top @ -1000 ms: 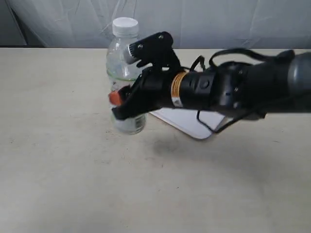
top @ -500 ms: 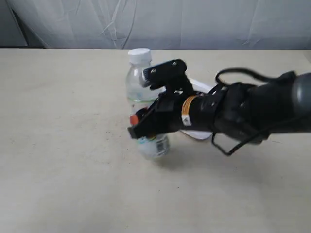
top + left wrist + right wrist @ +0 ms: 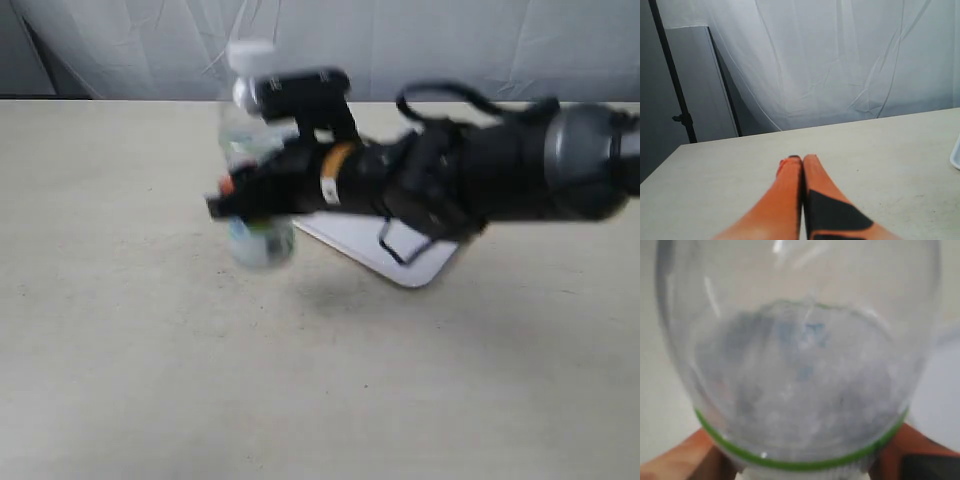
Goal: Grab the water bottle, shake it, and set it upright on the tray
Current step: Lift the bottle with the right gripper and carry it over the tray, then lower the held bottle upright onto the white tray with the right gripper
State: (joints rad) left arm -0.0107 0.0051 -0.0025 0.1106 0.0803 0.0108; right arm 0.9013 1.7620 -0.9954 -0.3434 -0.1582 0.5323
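The water bottle [image 3: 252,150] hangs upright above the table, blurred, with its white cap at the top. My right gripper [image 3: 240,200] is shut on its middle, reaching in from the right. In the right wrist view the clear bottle [image 3: 800,355] fills the frame, and an orange finger [image 3: 680,460] shows on each side of its green label edge. The white tray [image 3: 400,255] lies on the table behind and under the right arm, partly hidden. My left gripper [image 3: 801,161] is shut on nothing, away from the bottle, and does not show in the exterior view.
The beige table [image 3: 150,380] stretches all round. A white curtain [image 3: 420,40] hangs behind the table's far edge. A dark pole [image 3: 670,75] stands beyond the table in the left wrist view, where an edge of the tray [image 3: 956,155] shows.
The right gripper has carried the bottle up and to the left after a dip down and right half a second ago. The bottle is blurred from the motion.
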